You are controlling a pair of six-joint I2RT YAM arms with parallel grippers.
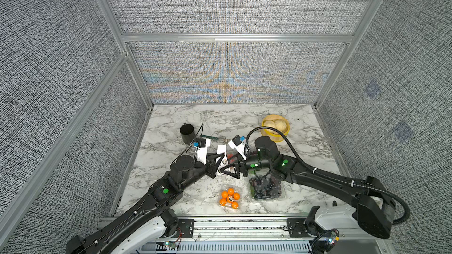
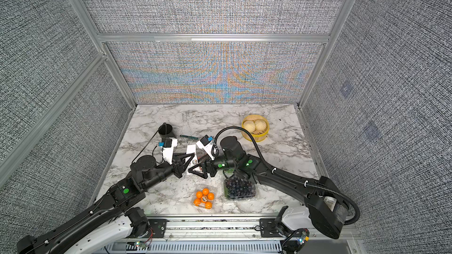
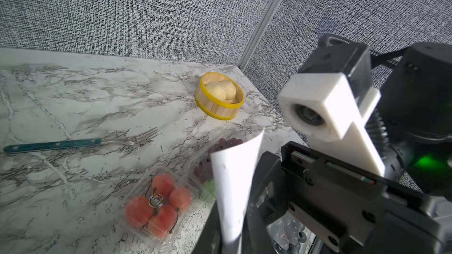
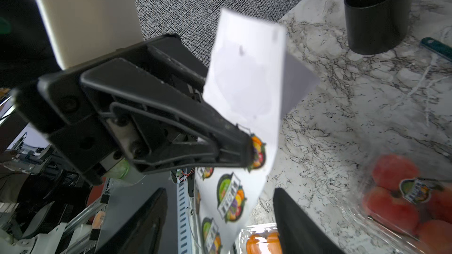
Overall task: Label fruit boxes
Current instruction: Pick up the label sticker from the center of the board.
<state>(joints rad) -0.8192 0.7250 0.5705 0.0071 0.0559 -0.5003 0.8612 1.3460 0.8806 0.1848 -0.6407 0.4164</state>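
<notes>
Layout, left to right: black cup point(image 1: 187, 131) stood at the rear left of the marble table point(image 1: 171, 123), with a fork point(image 3: 73, 142) lying near it. My left gripper point(image 4: 252, 152) was clamped shut on a white label sheet point(image 4: 247, 69), holding it up off the table with one fingertip pressed on a printed sticker. My right gripper point(image 4: 220, 191) faced it with jaws apart, one finger on each side of the sheet's lower end, and gripped nothing. The peach box point(image 3: 159, 206) sat closed under both grippers and carried a label on its lid. The red-green grape box point(image 3: 200, 169) lay just beside it. Near the front edge sat the orange ball box point(image 1: 230, 197). The dark grape box point(image 1: 266, 188) sat just to its right, partly under my right arm. The bamboo steamer point(image 1: 275, 125) stood at the rear right.
</notes>
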